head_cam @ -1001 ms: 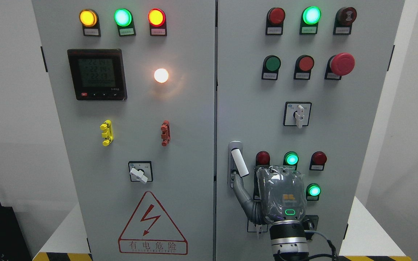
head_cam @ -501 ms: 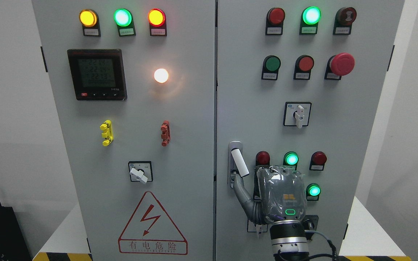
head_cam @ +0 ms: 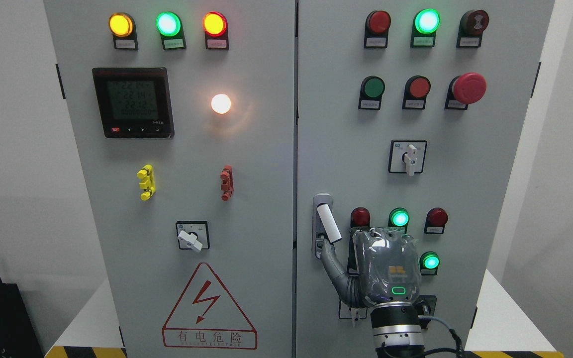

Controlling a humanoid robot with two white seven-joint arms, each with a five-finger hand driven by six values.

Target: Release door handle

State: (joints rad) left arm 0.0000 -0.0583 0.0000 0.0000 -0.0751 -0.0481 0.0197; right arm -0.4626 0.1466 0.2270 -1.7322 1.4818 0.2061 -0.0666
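Observation:
The white door handle point(head_cam: 329, 223) sits on the left edge of the right cabinet door point(head_cam: 346, 149), in a grey mount, its lower end swung out to the right. My right hand point(head_cam: 366, 243) comes up from the bottom edge, its back toward me, just right of the handle. Its thumb point(head_cam: 331, 261) stretches up-left, and the tip lies just below the handle's lower end. The other fingers point toward the panel and hold nothing. The handle is not grasped. My left arm is out of view.
Around the hand are a red lamp point(head_cam: 360, 217), green lamps point(head_cam: 399, 218) point(head_cam: 430, 261) and another red one point(head_cam: 437, 217). A white rotary switch point(head_cam: 409, 158) is above. The left door point(head_cam: 192, 199) carries a meter point(head_cam: 133, 102), lamps and a warning triangle point(head_cam: 209, 309).
My right hand has stayed where it was. The handle has not moved.

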